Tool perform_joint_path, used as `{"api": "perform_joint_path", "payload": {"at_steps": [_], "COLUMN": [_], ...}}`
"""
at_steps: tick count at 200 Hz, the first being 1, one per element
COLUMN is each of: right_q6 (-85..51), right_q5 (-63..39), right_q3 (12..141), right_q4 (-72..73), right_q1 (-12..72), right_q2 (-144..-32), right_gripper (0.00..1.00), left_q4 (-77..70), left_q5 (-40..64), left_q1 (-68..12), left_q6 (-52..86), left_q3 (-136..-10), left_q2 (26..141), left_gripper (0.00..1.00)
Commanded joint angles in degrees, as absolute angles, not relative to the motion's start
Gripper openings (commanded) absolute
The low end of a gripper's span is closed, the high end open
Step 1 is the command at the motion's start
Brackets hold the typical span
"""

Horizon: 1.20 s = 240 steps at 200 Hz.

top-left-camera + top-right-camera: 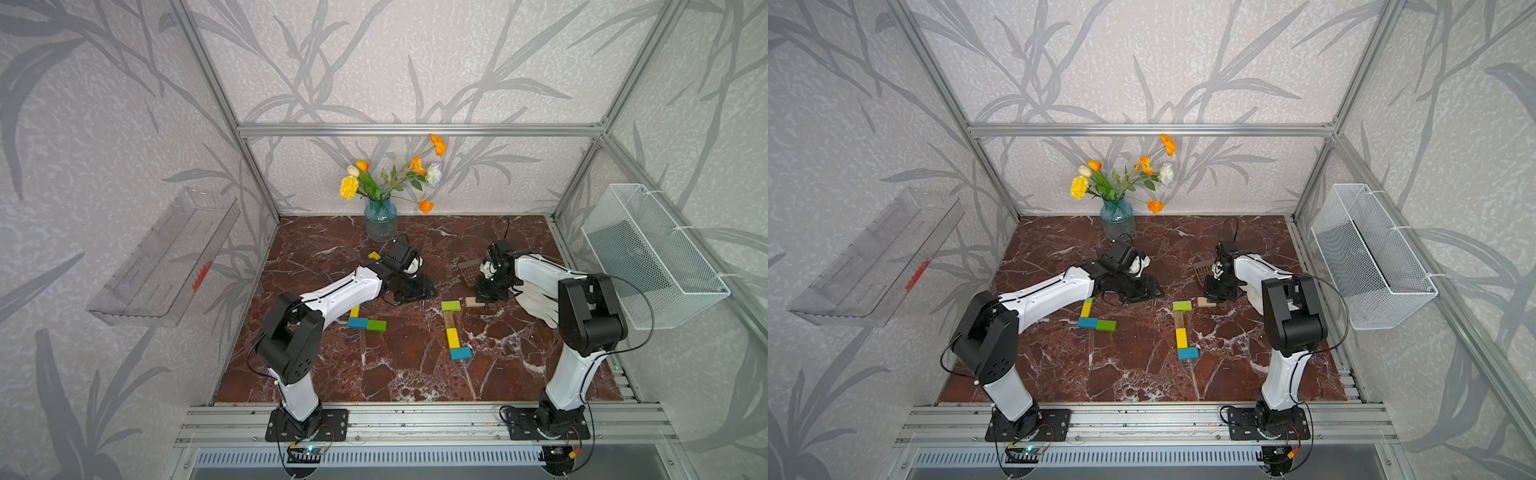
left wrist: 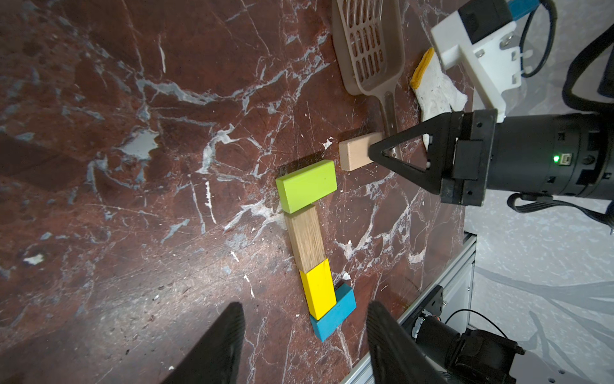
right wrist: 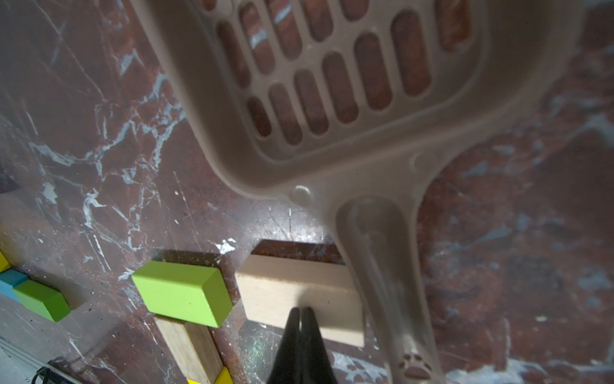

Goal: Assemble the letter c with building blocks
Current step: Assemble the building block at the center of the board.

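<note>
No legible text; paw print marks scoop.

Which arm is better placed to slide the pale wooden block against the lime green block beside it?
Probably the right. The right gripper, shut, has its tips at the pale wooden block, beside the lime green block. The left gripper, open, stands apart from it.

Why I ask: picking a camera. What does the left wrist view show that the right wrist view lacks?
Left wrist only: the blue wooden block ending the column, the white fabric glove, and the open left hand. Right wrist only: a second lime green block beside a teal block. Both: the column's lime green block, pale wooden block, brown slotted plastic scoop and shut right hand.
</note>
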State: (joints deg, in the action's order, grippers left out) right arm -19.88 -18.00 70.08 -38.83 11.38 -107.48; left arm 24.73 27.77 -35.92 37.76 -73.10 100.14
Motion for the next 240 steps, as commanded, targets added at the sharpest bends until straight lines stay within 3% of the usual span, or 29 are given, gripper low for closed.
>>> {"api": "perform_joint_path", "payload": {"at_steps": [1, 240], "right_q6": [-19.37, -19.56], "right_q5": [-17.64, -18.72], "right_q3": [70.91, 67.85], "right_q4": [-39.12, -39.05], "right_q1": [11.37, 15.46], "right_q2": [-108.63, -109.43], "right_gripper": [0.0, 0.0], "left_q4": [24.1, 23.78], "left_q5": [28.38, 29.0], "left_q1": [-35.68, -35.38], "left_q6": [38.05, 37.79], "left_q3": [-72.4, -71.75], "left_q2": [98.27, 97.79], "left_gripper": [0.59, 0.58]}}
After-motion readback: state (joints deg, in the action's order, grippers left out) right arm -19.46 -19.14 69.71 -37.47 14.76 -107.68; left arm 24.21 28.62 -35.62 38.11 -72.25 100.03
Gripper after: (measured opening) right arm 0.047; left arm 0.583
